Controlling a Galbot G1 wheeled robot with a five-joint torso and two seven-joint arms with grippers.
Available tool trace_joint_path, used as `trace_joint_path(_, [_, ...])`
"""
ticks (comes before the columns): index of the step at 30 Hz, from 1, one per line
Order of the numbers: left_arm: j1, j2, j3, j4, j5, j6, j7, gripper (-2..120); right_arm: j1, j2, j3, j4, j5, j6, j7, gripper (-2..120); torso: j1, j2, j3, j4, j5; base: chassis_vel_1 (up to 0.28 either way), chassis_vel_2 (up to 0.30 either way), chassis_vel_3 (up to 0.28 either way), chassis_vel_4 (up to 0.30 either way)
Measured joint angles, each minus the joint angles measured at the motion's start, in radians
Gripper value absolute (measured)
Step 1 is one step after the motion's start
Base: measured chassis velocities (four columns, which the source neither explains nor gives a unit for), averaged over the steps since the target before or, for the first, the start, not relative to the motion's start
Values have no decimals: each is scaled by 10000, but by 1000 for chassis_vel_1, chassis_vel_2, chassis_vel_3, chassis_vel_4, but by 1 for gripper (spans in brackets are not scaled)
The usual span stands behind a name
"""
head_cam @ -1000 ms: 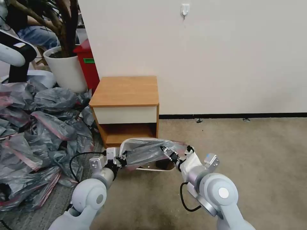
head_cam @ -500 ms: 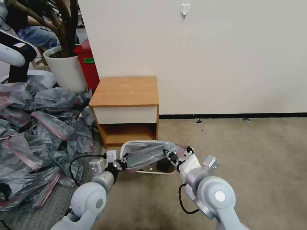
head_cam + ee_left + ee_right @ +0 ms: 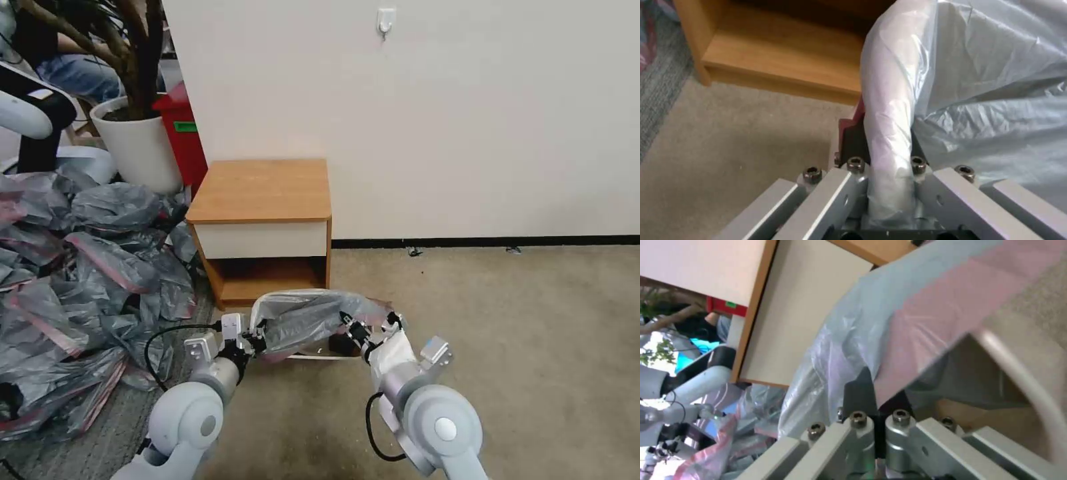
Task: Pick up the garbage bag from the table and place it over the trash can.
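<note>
The garbage bag, thin grey see-through plastic with a pink band, is stretched between both grippers just in front of the table. My left gripper is shut on its left edge; in the left wrist view the bag bunches between the fingers. My right gripper is shut on the bag's right, pink-banded edge. Under the bag the trash can's cream rim shows on the floor, and its rim curves close by in the right wrist view.
A large heap of similar grey bags covers the floor to the left. Behind it stand a white plant pot and a red box. Bare carpet stretches to the right, and a wall rises behind the table.
Both arms have stayed almost in place, with the stretched bag still over the trash can's opening. About as much of the can is covered as before.
</note>
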Motion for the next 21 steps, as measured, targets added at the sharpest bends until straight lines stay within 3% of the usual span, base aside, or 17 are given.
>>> trace_joint_path(21, [-666, -132, 17, 495, -673, -365, -857, 3, -896, -50, -83, 528, -563, 531, -524, 0, 0, 0, 0, 0, -1, 0, 0, 0, 0])
